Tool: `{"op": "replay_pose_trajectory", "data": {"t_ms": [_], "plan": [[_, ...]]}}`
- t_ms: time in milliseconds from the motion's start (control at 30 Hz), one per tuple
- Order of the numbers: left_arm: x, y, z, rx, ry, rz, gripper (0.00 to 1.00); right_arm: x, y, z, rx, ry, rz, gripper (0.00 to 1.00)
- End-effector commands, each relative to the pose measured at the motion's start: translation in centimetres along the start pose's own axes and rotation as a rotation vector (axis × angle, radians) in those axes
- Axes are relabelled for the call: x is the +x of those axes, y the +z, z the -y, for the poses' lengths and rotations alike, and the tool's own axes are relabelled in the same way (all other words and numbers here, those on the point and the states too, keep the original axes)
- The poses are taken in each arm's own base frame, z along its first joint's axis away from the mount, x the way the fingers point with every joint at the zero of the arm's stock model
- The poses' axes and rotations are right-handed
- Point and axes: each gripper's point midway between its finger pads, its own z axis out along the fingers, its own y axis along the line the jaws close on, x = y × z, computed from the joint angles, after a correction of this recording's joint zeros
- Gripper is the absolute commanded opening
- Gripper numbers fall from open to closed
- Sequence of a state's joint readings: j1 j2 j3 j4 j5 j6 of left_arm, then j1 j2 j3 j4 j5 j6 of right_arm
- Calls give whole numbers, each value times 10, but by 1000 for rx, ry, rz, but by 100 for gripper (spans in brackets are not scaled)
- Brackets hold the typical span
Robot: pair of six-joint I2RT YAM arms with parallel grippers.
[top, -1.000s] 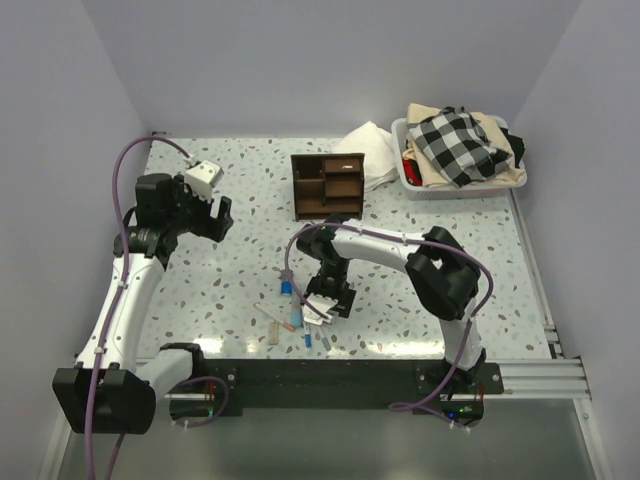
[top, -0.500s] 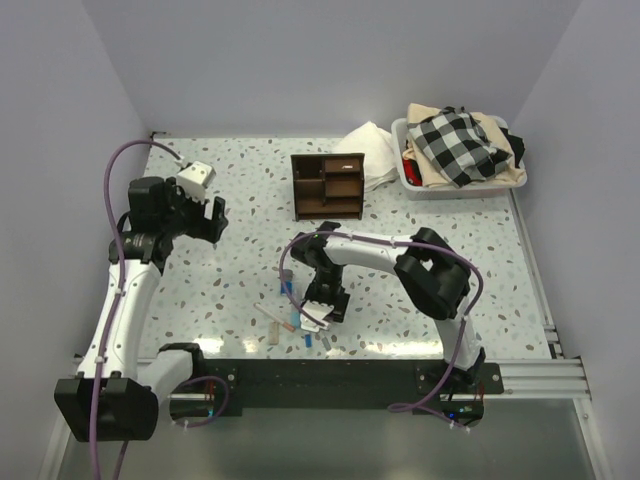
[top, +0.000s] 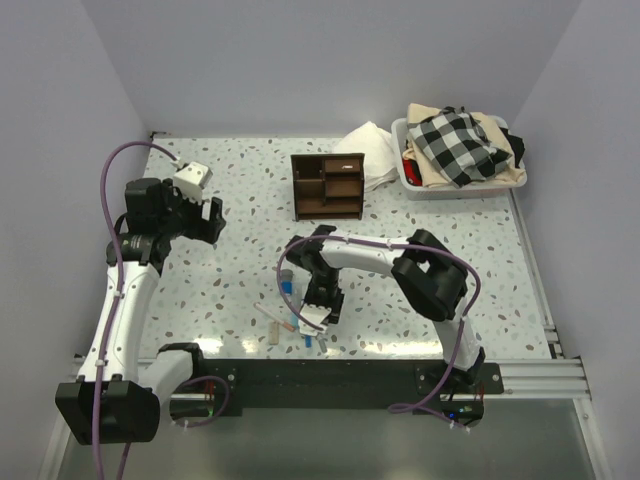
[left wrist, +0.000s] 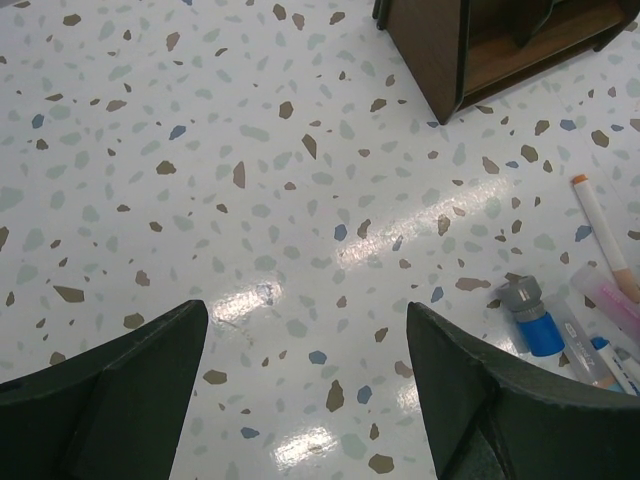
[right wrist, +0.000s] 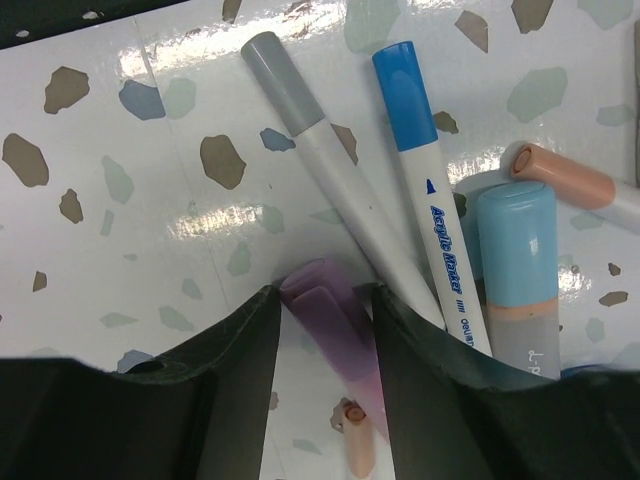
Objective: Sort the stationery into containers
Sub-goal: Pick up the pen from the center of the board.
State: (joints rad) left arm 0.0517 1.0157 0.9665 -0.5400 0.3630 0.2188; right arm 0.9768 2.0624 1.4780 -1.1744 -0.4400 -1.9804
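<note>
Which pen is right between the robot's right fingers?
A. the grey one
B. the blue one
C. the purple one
C: the right wrist view shows the purple pen lying in the gap of the right gripper, while the blue pen and the grey pen lie outside it on the table.

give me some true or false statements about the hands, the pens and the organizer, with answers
1. The organizer stands beyond the pen pile, apart from it. True.
2. The left hand is shut on a pen. False: it is open and empty, above the table.
3. A purple marker lies between the fingers of the right hand. True.
4. The blue-capped marker stands in the organizer. False: it lies on the table beside a grey-capped pen.
</note>
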Motion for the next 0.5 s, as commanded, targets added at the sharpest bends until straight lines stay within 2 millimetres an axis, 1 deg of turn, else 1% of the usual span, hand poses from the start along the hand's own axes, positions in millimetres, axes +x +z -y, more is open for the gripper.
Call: {"op": "replay_pose_trajectory", "data": {"t_ms": [0, 33, 133, 167, 233, 267, 333, 367, 467], "plan": [[-5, -3, 2, 11, -16, 31, 86, 10, 8, 27, -64, -690, -63, 43], [-6, -3, 3, 15, -20, 35, 86, 11, 7, 27, -65, -691, -66, 40], [-6, -1, 4, 23, -22, 34, 86, 15, 8, 33, -57, -686, -79, 39], [-6, -1, 5, 26, -22, 35, 86, 17, 9, 34, -56, -674, -85, 37], [-5, 1, 5, 28, -24, 31, 86, 22, 10, 40, -51, -663, -98, 29], [-5, 1, 5, 31, -24, 32, 86, 23, 9, 41, -48, -651, -102, 22], [-5, 3, 5, 35, -26, 30, 86, 25, 7, 47, -32, -641, -118, 14], [-6, 3, 5, 39, -24, 34, 86, 26, 4, 49, -20, -627, -129, 8], [-8, 4, 6, 47, -19, 38, 86, 24, -9, 61, 40, -587, -160, 3]]}}
